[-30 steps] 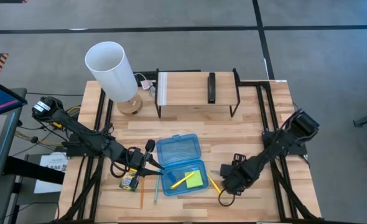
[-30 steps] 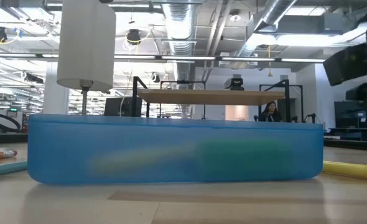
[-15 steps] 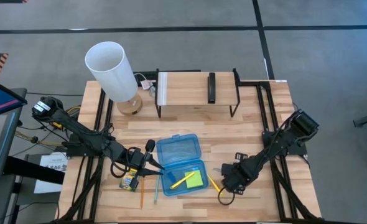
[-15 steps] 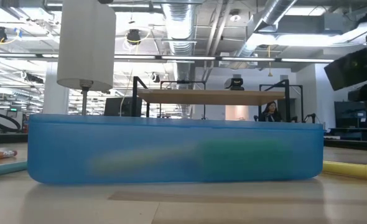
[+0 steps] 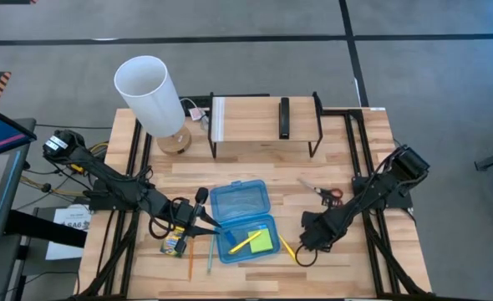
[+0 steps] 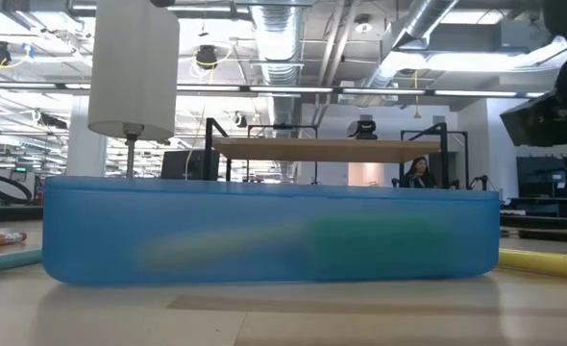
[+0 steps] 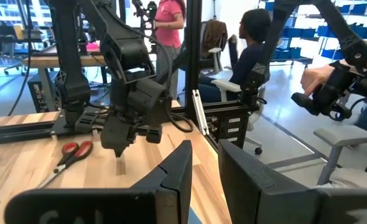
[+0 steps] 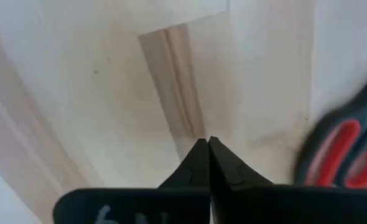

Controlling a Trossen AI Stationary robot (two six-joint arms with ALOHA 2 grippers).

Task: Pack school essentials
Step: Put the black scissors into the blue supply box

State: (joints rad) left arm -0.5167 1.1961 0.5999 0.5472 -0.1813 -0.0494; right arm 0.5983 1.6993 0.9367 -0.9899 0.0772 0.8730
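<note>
Red-handled scissors (image 5: 323, 193) lie flat on table (image 5: 347, 134), right of blue case (image 5: 245, 221), just far-side of right gripper (image 5: 307, 242). Long axis runs left-right, slightly diagonal: blades point left/far, handles right/near. Right gripper fingers pressed together, holding nothing, tips near tabletop. Left gripper (image 5: 198, 219) at case's left edge, fingers narrowly apart; can't tell if gripping anything.

Right gripper (image 8: 208, 144): you see its dark fingers pressed together, tips meeting over bare wooden table (image 8: 96, 93). Red-handled scissors (image 8: 342, 152): blurred, at the frame edge, apart from the fingertips.
</note>
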